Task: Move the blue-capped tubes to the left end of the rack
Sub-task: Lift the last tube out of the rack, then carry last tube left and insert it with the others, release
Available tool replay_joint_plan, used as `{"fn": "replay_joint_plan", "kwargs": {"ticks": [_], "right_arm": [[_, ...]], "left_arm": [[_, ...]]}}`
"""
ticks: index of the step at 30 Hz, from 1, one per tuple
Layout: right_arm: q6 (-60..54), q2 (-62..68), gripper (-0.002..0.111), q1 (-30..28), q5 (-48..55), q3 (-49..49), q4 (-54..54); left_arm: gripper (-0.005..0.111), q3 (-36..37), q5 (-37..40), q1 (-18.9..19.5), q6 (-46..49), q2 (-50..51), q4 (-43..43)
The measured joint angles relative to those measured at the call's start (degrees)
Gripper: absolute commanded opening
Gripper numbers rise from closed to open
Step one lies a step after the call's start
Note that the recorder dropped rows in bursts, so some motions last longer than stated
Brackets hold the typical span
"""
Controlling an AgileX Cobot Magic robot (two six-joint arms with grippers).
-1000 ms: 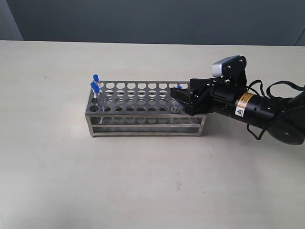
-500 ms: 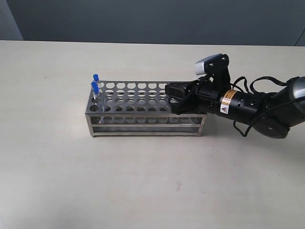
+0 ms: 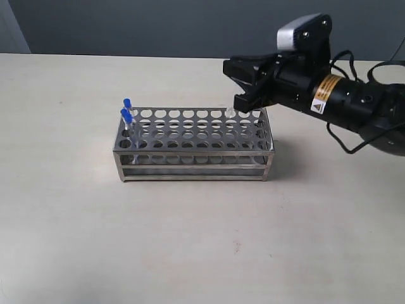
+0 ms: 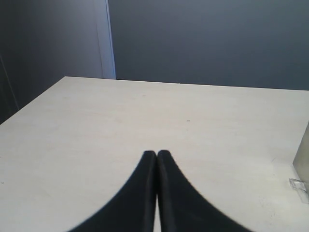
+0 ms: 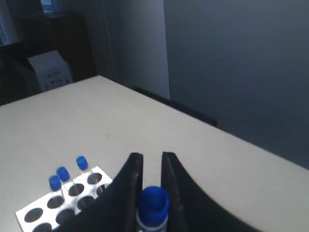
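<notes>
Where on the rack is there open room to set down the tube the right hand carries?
Holes of the rack look empty from just right of the blue-capped tubes to its right end. Crowded: the far left corner, where those tubes stand.

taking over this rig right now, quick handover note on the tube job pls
Left gripper: shut, holding nothing, over the pale table.
Right gripper: shut on one slim clear blue-capped tube, held above the right end of the rectangular silver metal rack; cannot tell if its tip has cleared the holes.
Done: three blue-capped tubes stand at the rack's left end in the right wrist view; the exterior view shows two clearly.
Left: carry the held tube to the left end, seat it beside them, release.
</notes>
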Motion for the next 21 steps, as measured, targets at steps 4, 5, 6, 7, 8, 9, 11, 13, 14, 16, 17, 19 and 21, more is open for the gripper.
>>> {"fn": "replay_joint_plan", "kwargs": {"ticks": [4,5,6,7,8,9,11,13,14,16,17,19,21], "right_arm": [[4.7,-2.6,0.000,2.1,1.8,-3.5,-3.9],[6.0,-2.6,0.000,3.1,2.5,-5.0,-5.5],[6.8,-2.5,0.000,4.0,3.2,-6.6,-7.2],[7.8,-2.1,0.000,5.4,4.0,-8.2,-8.7],[8.5,-1.5,0.000,6.8,4.7,-9.8,-9.9],[9.1,-0.7,0.000,8.3,5.5,-11.1,-10.6],[9.4,1.1,0.000,11.1,6.7,-14.2,-11.9],[9.8,3.2,0.000,13.5,7.5,-16.6,-12.8],[10.0,4.4,0.000,14.7,8.0,-17.9,-13.3],[10.3,6.7,0.000,16.7,9.1,-20.1,-14.0],[10.4,7.9,0.000,17.6,9.9,-21.1,-14.5],[10.9,10.3,0.000,18.9,11.2,-22.6,-14.9],[11.1,12.2,0.000,19.8,11.8,-23.6,-15.1]], "left_arm": [[0.000,0.0,0.0,0.0,0.0,0.0,0.0],[0.000,0.0,0.0,0.0,0.0,0.0,0.0],[0.000,0.0,0.0,0.0,0.0,0.0,0.0],[0.000,0.0,0.0,0.0,0.0,0.0,0.0],[0.000,0.0,0.0,0.0,0.0,0.0,0.0],[0.000,0.0,0.0,0.0,0.0,0.0,0.0],[0.000,0.0,0.0,0.0,0.0,0.0,0.0],[0.000,0.0,0.0,0.0,0.0,0.0,0.0],[0.000,0.0,0.0,0.0,0.0,0.0,0.0],[0.000,0.0,0.0,0.0,0.0,0.0,0.0],[0.000,0.0,0.0,0.0,0.0,0.0,0.0],[0.000,0.0,0.0,0.0,0.0,0.0,0.0],[0.000,0.0,0.0,0.0,0.0,0.0,0.0]]}}
